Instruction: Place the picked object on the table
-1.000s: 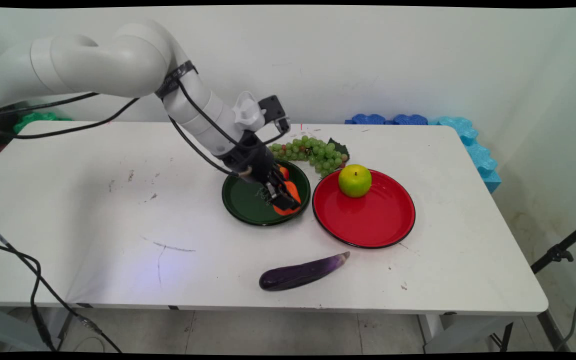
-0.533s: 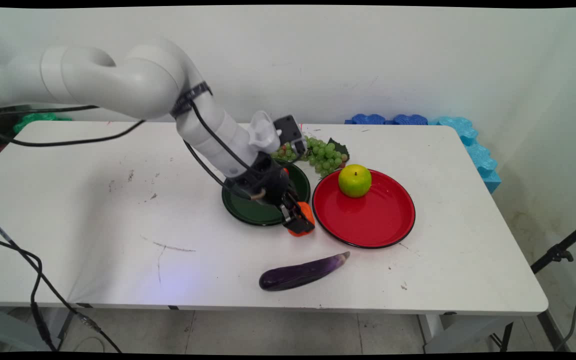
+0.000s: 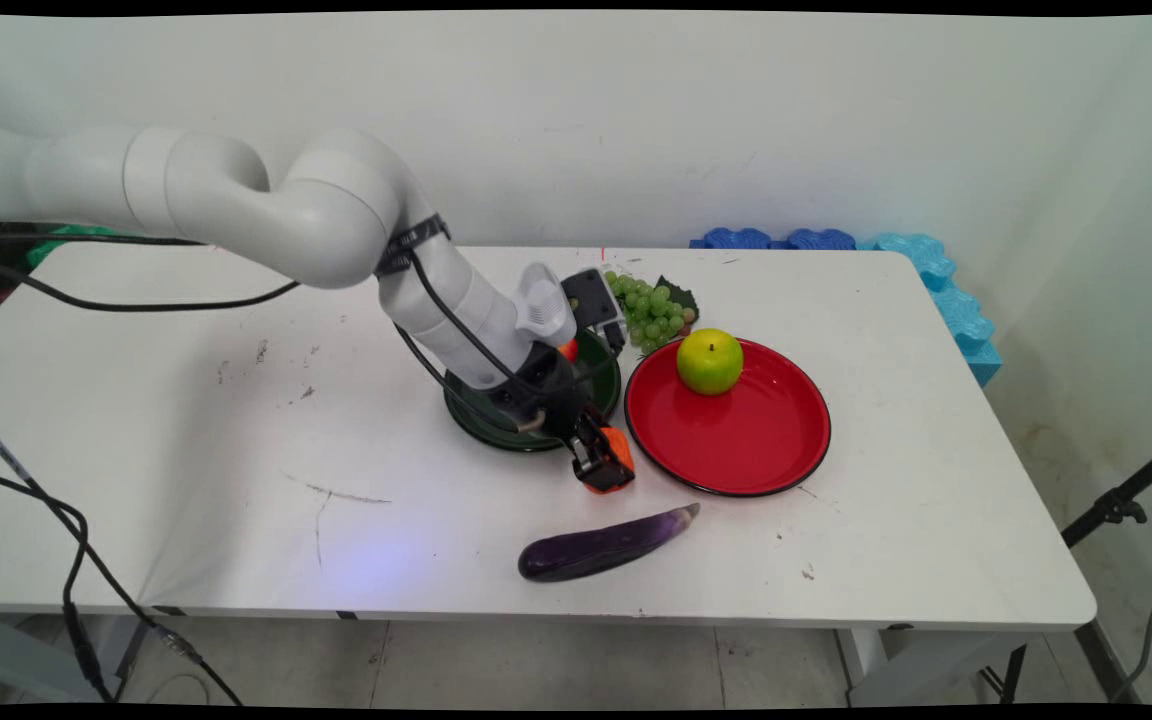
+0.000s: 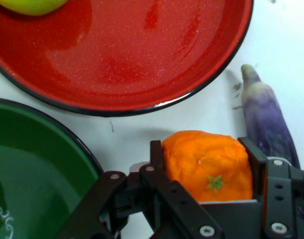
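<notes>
1 orange (image 4: 207,164) pinched in hand (image 3: 604,468), now off green plate (image 3: 496,425), nearer eggplant (image 3: 604,545)

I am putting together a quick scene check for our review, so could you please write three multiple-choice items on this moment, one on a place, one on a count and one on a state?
1. Where is the green apple?
A. on the red plate
B. on the green plate
C. beside the eggplant

2. How many plates are on the table?
A. one
B. two
C. three

3. What is the gripper doing?
A. open above the grapes
B. shut on nothing
C. shut on the orange fruit

Answers:
1. A, the apple sits at the red plate's far rim.
2. B, one green and one red.
3. C, the hand view shows both fingers pressing the fruit's sides.
</notes>
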Robot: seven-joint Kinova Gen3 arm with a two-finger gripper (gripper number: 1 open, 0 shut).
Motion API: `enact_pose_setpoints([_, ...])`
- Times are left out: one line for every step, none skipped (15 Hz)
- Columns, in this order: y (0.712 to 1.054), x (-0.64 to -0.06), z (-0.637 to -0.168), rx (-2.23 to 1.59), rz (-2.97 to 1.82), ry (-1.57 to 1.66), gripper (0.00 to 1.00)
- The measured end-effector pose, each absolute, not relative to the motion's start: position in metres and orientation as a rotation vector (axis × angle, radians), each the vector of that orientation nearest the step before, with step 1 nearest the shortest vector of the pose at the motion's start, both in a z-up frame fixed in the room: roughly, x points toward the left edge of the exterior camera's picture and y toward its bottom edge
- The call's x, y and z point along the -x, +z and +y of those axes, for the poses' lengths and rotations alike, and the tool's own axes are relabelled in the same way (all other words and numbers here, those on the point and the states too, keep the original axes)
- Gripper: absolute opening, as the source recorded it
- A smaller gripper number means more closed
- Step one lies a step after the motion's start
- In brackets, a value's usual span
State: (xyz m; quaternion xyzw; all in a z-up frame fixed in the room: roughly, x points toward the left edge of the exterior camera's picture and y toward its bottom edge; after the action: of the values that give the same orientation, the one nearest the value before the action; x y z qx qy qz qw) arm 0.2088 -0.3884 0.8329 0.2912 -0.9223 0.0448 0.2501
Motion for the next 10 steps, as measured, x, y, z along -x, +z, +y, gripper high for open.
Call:
enact_pose_setpoints([0.830,-0.208,-0.388,-0.796,-2.512,0.125,0.00])
enact_pose_setpoints([0.827,-0.207,-0.389,-0.799,-2.512,0.127,0.00])
enact_pose_setpoints([0.825,-0.207,-0.389,-0.803,-2.513,0.129,0.00])
enact_pose_setpoints([0.823,-0.206,-0.389,-0.806,-2.513,0.130,0.00])
enact_pose_setpoints([0.821,-0.205,-0.388,-0.810,-2.513,0.132,0.00])
enact_pose_setpoints([0.820,-0.204,-0.388,-0.812,-2.513,0.133,0.00])
enact_pose_setpoints([0.819,-0.203,-0.388,-0.815,-2.512,0.134,0.00])
enact_pose_setpoints([0.818,-0.202,-0.388,-0.816,-2.511,0.135,0.00])
enact_pose_setpoints([0.817,-0.202,-0.388,-0.818,-2.510,0.136,0.00])
enact_pose_setpoints([0.817,-0.201,-0.388,-0.820,-2.509,0.137,1.00])
